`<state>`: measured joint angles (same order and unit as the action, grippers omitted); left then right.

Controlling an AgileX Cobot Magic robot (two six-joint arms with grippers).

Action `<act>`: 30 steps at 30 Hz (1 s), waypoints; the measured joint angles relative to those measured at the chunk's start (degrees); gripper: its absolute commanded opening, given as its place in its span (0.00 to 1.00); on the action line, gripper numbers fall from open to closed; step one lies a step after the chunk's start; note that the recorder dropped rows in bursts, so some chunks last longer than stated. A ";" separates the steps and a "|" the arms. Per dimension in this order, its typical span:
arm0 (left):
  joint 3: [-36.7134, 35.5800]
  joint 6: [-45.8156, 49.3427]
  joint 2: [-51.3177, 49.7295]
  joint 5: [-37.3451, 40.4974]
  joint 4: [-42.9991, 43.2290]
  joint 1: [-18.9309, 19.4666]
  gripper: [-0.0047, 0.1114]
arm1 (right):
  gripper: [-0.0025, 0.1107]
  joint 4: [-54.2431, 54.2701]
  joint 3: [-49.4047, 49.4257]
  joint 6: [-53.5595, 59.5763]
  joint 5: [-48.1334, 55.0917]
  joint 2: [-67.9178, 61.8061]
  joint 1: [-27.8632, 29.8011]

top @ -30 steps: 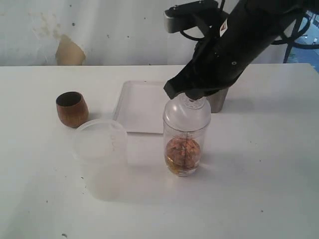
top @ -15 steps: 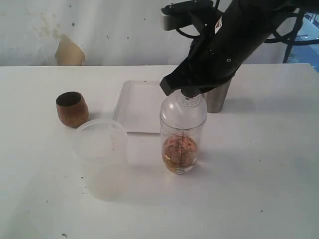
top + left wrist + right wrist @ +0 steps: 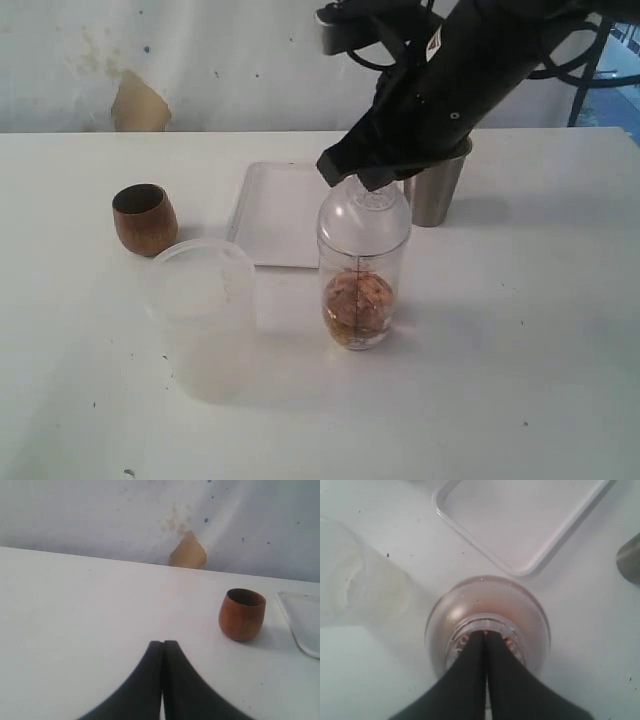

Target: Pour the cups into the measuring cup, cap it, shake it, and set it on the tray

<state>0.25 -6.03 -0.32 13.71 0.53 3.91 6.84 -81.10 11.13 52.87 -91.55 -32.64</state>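
- The surface (image 3: 500, 390) lies bare toward its near edge and its right edge, with wide room there. The left half is more crowded: the frosted tub (image 3: 200, 285) sits near the middle-left, and the wooden cup (image 3: 144, 218) stands just behind it, toward the far-left corner.
- The tray (image 3: 268, 215) lies flat between the middle and the far edge. The steel tumbler (image 3: 437, 192) stands just off its right side.
- The measuring cup (image 3: 363, 275) is upright near the middle of the surface, just in front of the tray's near-right corner and well clear of the tub.
- It is clear, with a black scale down its wall, a brownish mass in its lower part and a domed cap (image 3: 365, 208) on top.
- The right claw (image 3: 486, 634) is clenched, its fingers pinching the thin wall of the cap's ribbed neck.
- The left claw (image 3: 163, 644) is clenched and empty, above bare surface, with the wooden cup well apart from it.
- Compared with a second ago, the measuring cup stands slightly nearer the left edge, the right arm has shifted with it, and more of the tumbler shows.
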 measured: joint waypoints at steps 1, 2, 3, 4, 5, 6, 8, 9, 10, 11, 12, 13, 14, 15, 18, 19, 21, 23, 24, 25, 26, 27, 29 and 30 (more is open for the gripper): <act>0.00 0.00 0.00 0.00 0.00 0.00 0.04 | 0.02 0.00 0.00 0.00 -0.12 0.31 0.00; 0.00 0.00 0.00 0.00 0.00 0.00 0.04 | 0.02 0.00 0.00 0.00 -0.27 0.78 0.00; 0.00 0.00 0.00 0.00 0.00 0.00 0.04 | 0.02 0.00 0.00 0.00 -0.42 1.14 0.00; 0.00 0.00 0.00 0.00 0.00 0.00 0.04 | 0.02 0.00 -0.10 0.00 -0.75 1.55 0.00; 0.00 0.00 0.00 0.00 0.00 0.00 0.04 | 0.02 0.00 -0.22 0.00 -0.87 2.01 0.00; 0.00 0.00 0.00 0.00 0.00 0.00 0.04 | 0.02 0.00 -0.30 0.00 -1.10 2.28 0.00; 0.00 0.00 0.00 0.00 0.00 0.00 0.04 | 0.02 0.00 -0.35 0.00 -1.10 2.65 0.00; 0.00 0.00 0.00 0.00 0.00 0.00 0.04 | 0.02 0.00 -0.35 0.00 -1.10 2.65 0.00; 0.00 0.00 0.00 0.00 0.00 0.00 0.04 | 0.02 0.00 -0.35 0.00 -1.10 2.65 0.00; 0.00 0.00 0.00 0.00 0.00 0.00 0.04 | 0.02 0.00 -0.35 0.00 -1.00 2.65 0.00; 0.00 0.00 0.00 0.00 0.00 0.00 0.04 | 0.02 0.00 -0.35 0.00 -0.79 2.65 0.00; 0.00 0.00 0.00 0.00 0.00 0.00 0.04 | 0.02 0.00 -0.35 0.00 -0.80 2.65 0.00; 0.00 0.00 0.00 0.00 0.00 0.00 0.04 | 0.02 0.00 -0.35 0.00 -0.80 2.65 0.00; 0.00 0.00 0.00 0.00 0.00 0.00 0.04 | 0.02 0.00 -0.35 0.00 -0.80 2.65 0.00; 0.00 0.00 0.00 0.00 0.00 0.00 0.04 | 0.02 0.11 -0.35 0.00 -1.05 2.65 0.00; 0.00 0.00 0.00 0.00 0.00 0.00 0.04 | 0.02 0.37 -0.35 0.00 -1.03 2.65 0.00; 0.00 0.00 0.00 0.00 0.00 0.00 0.04 | 0.02 0.66 0.51 0.00 -1.21 2.65 0.00; 0.00 0.00 0.00 0.00 0.00 0.00 0.04 | 0.02 0.66 1.67 0.00 -1.31 2.10 0.00; 0.00 0.00 0.00 0.00 0.00 0.00 0.04 | 0.02 0.66 2.06 0.00 -1.48 1.80 0.00; 0.00 0.00 0.00 0.00 0.00 0.00 0.04 | 0.02 0.66 2.32 0.00 -1.56 1.60 0.00; 0.00 0.00 0.00 0.00 0.00 0.00 0.04 | 0.02 0.66 2.45 0.00 -1.71 1.34 0.00; 0.00 0.00 0.00 0.00 0.00 0.00 0.04 | 0.02 0.66 2.45 0.00 -1.83 1.33 0.00; 0.00 0.00 0.00 0.00 0.00 0.00 0.04 | 0.02 0.69 2.45 0.00 -1.92 1.33 0.00; 0.00 0.00 0.00 0.00 0.00 0.00 0.04 | 0.02 0.69 2.45 0.11 -1.92 1.46 0.00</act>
<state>0.25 -6.03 -0.32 13.71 0.53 3.91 7.53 -78.65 11.25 50.95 -90.09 -32.64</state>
